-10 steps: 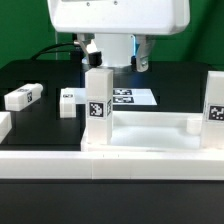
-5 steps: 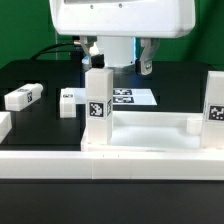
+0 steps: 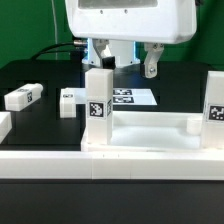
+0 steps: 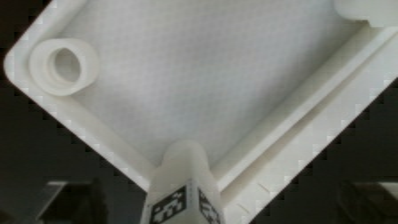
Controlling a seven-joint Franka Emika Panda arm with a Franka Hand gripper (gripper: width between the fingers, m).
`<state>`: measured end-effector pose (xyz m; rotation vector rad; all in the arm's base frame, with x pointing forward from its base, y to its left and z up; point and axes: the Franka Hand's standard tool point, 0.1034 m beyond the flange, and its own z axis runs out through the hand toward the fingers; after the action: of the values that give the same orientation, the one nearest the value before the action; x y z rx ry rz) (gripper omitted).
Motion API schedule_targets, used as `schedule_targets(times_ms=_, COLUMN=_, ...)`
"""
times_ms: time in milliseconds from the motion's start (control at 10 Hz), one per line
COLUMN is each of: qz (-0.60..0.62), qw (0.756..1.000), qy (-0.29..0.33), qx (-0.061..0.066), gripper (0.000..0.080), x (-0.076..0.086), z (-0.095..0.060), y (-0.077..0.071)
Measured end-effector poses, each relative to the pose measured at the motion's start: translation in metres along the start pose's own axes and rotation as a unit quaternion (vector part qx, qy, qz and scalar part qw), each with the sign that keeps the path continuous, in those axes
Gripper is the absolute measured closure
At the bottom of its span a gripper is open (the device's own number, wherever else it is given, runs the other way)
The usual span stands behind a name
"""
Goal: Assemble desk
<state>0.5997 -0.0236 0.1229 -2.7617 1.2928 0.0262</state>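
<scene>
exterior view: white tray-like desk top (image 3: pixel 150 132) with a raised rim lies on the black counter (image 3: pixel 40 72). left leg (image 3: pixel 97 105) and right leg (image 3: pixel 215 105), square and tagged, stand upright in its corners. two loose legs (image 3: pixel 22 97) (image 3: pixel 68 100) lie at the exterior view's left. tool (image 3: pixel 126 60) hangs above, fingers wide apart, gripping nothing. wrist view shows a round empty socket (image 4: pixel 68 65).
</scene>
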Motion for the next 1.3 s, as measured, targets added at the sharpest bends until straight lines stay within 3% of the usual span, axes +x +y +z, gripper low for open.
schedule_targets(times_ms=300, qz=0.089, qw=0.996, qy=-0.005, qx=0.004, gripper=0.0150, x=-0.003, z=0.001, y=-0.002)
schedule_targets(times_ms=500, qz=0.232, qw=0.973, qy=-0.010, qx=0.005, gripper=0.0150, x=-0.018, z=0.007, y=0.004)
schedule_targets(times_ms=600, qz=0.270, qw=0.963, qy=-0.013, qx=-0.003, gripper=0.0150, x=-0.026, z=0.015, y=0.007)
schedule_targets(times_ms=700, qz=0.317, qw=0.948, qy=-0.009, qx=0.006, gripper=0.0150, x=-0.029, z=0.019, y=0.004)
schedule_targets(times_ms=900, qz=0.366, qw=0.930, qy=-0.016, qx=0.009, gripper=0.0150, x=-0.032, z=0.020, y=0.001)
schedule_targets(times_ms=1100, qz=0.366, qw=0.930, qy=-0.017, qx=0.008, gripper=0.0150, x=-0.034, z=0.021, y=0.001)
schedule_targets(times_ms=1200, qz=0.393, qw=0.920, qy=-0.018, qx=0.007, gripper=0.0150, x=-0.042, z=0.027, y=0.008)
schedule_targets(times_ms=1300, qz=0.399, qw=0.917, qy=-0.021, qx=-0.003, gripper=0.0150, x=-0.054, z=0.037, y=0.018)
